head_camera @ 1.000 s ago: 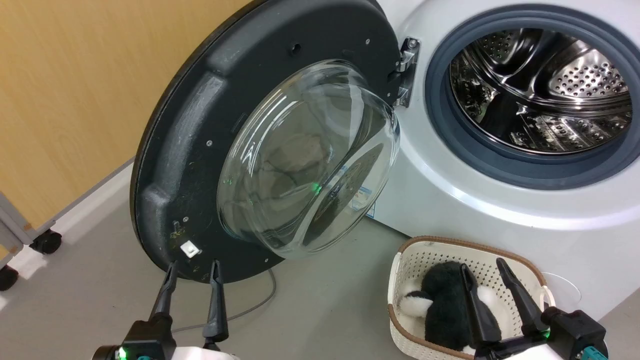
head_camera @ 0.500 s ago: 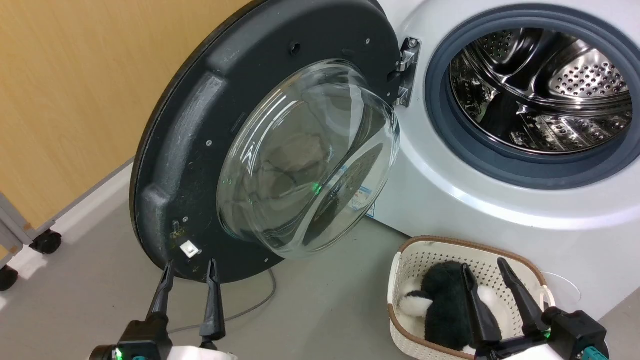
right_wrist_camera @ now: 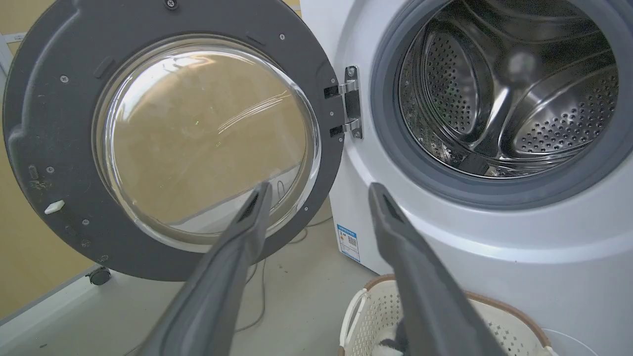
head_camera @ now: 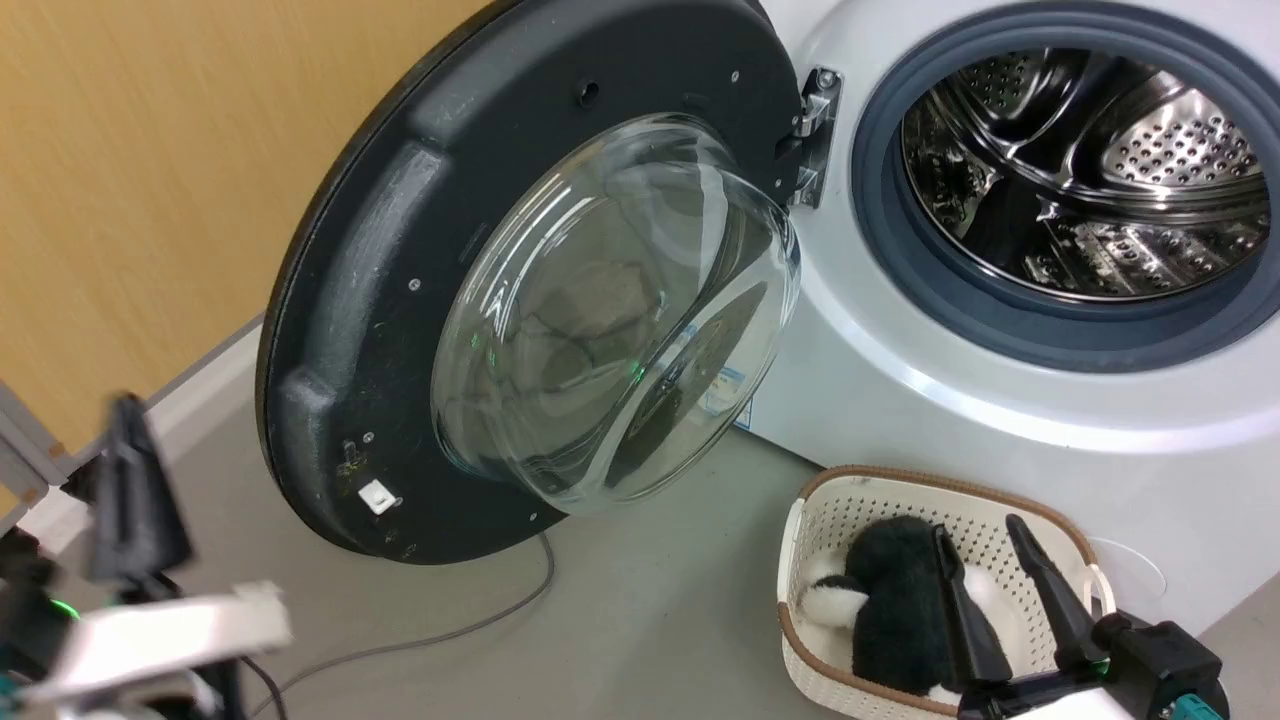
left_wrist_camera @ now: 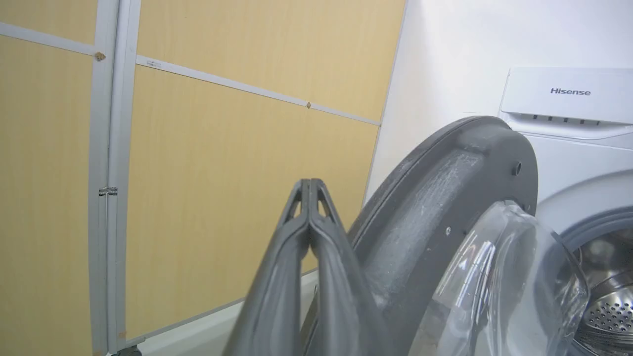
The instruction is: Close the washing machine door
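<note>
Inspecting the washing machine door [head_camera: 530, 290], we find it wide open, swung out to the left on its metal hinge [head_camera: 812, 140], with its black inner frame and bulging glass bowl [head_camera: 610, 330] facing us. The washing machine [head_camera: 900, 410] stands at the far right. Its mouth is uncovered, showing the blue-grey gasket [head_camera: 900, 270] and the perforated steel drum [head_camera: 1090, 170]. A small blue sticker [right_wrist_camera: 348, 242] sits low on the white front, below the hinge side.

We record the left end effector [left_wrist_camera: 309, 184] with its two fingers pressed flat together and nothing between them. In the head view it appears blurred at the near left, apart from the door's lower rim. In its own wrist view the fingertips point up beside the door's outer left edge, against the yellow wood wall panel [left_wrist_camera: 222, 173]. We cannot tell from that view whether they touch the rim.

We record the right end effector [head_camera: 978, 532] with its fingers spread wide and nothing in its hold. It hangs at the near right above the cream perforated basket [head_camera: 830, 500], which stands on the grey floor [head_camera: 650, 620] just in front of the machine. A black-and-white plush toy [head_camera: 890, 620] lies inside the basket.

A grey cable [head_camera: 450, 630] trails across the floor beneath the door's lower edge.
</note>
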Controlling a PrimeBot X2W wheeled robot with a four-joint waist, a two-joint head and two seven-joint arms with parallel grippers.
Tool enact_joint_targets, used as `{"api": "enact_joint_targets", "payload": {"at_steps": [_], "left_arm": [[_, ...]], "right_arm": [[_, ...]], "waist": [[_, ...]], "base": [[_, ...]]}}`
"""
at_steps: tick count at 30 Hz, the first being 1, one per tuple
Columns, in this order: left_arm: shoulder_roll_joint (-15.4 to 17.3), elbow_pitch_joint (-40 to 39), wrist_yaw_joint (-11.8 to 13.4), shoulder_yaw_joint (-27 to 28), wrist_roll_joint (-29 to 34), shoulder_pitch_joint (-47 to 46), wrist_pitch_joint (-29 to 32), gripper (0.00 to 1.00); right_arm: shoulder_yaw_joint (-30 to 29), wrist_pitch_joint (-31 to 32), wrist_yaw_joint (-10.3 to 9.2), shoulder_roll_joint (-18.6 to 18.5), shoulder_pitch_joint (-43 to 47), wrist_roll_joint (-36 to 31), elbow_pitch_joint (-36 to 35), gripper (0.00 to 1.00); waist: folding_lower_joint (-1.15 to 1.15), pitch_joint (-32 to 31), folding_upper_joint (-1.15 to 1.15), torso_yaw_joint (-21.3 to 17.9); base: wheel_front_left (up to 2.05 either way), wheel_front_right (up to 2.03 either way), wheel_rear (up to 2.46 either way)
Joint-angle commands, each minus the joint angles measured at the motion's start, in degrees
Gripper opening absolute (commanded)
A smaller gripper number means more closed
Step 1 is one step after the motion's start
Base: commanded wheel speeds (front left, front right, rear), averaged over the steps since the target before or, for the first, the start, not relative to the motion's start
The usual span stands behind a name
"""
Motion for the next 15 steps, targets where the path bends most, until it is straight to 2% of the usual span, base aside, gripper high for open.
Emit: {"api": "enact_joint_targets", "payload": {"at_steps": [1,3,6,11,15], "left_arm": [[0.65,1.21,-0.83,1.09,-1.46,-1.95,-0.24,0.00],[1.57,5.51,-2.57,3.69,-6.12,-5.25,0.15,0.00],[3.96,12.94,-4.32,8.33,-14.52,-11.13,3.92,0.00],[8.01,24.37,-4.78,13.91,-25.13,-19.31,12.27,0.00],[9.09,32.51,-5.03,15.66,-32.51,-23.64,20.67,0.00]], "right_arm": [[-0.28,-0.25,0.03,0.23,0.18,-0.45,-0.35,1.00],[-0.72,-0.25,0.03,0.23,0.46,-0.66,-0.57,1.00],[-0.63,-0.25,0.03,0.23,0.45,-0.97,-0.85,1.00],[-0.47,-0.25,0.03,0.23,0.16,-1.41,-1.04,1.00],[-0.43,-0.25,0.03,0.23,0.00,-1.82,-1.10,1.00]], "waist": [[0.00,0.18,0.00,-0.06],[0.00,0.37,0.00,-0.13],[0.00,1.07,0.00,-0.98],[0.00,2.21,0.00,-2.69],[0.00,3.01,0.00,-3.67]], "base": [[0.00,0.00,0.00],[0.00,0.00,0.00],[0.00,0.00,0.00],[0.00,0.00,0.00],[0.00,0.00,0.00]]}}
